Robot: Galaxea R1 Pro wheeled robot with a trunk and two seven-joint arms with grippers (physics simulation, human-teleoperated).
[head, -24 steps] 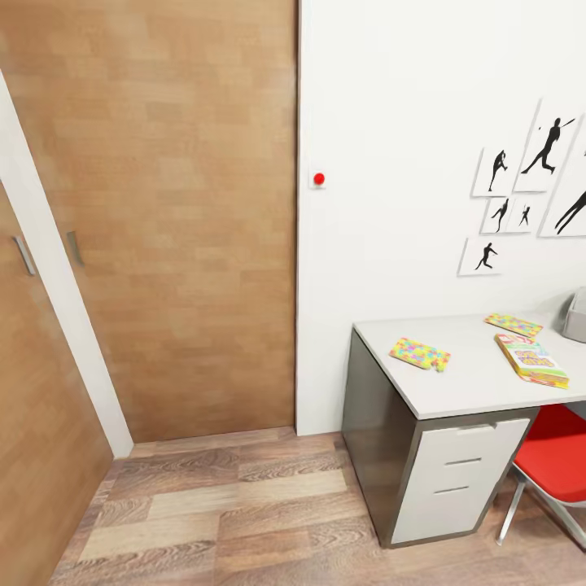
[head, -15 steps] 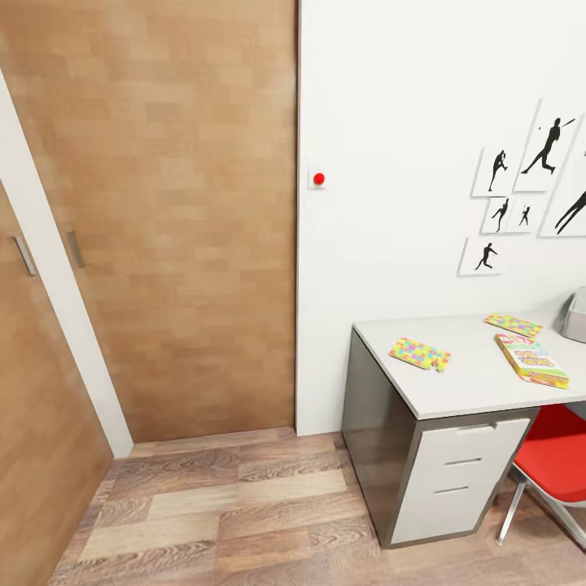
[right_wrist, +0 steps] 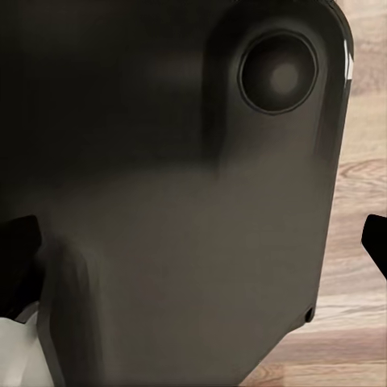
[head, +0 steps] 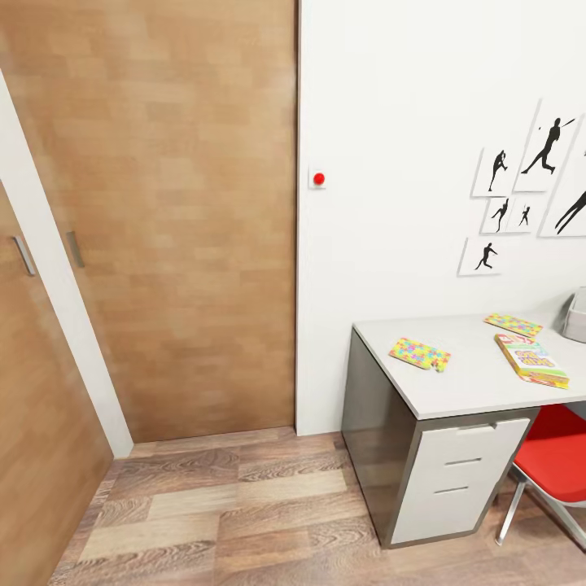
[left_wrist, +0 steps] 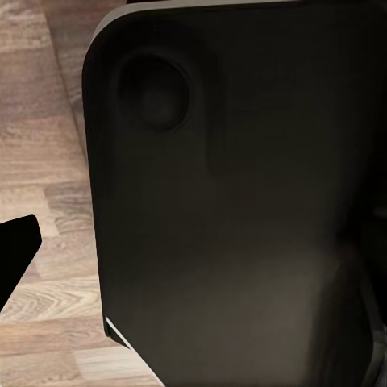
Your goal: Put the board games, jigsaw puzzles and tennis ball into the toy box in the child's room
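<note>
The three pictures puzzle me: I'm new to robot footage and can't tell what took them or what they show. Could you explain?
They come from one wheeled robot with two arms, rendered in a simulator.

The wide picture is from a camera on its head. It looks at a white wall, a wooden door and one end of a desk with white drawers. On the desk lie two flat, many-coloured jigsaw puzzles and a thick printed game box. At the right edge a sliver of a pale grey tray shows, and below it a red chair.

The two dark pictures are from cameras on the wrists. Each looks at a dark panel, seemingly part of the robot's own body, with wood floor behind. Black tips at the edges may be parts of each tool. I cannot tell whether either is open, or holds anything.
</note>
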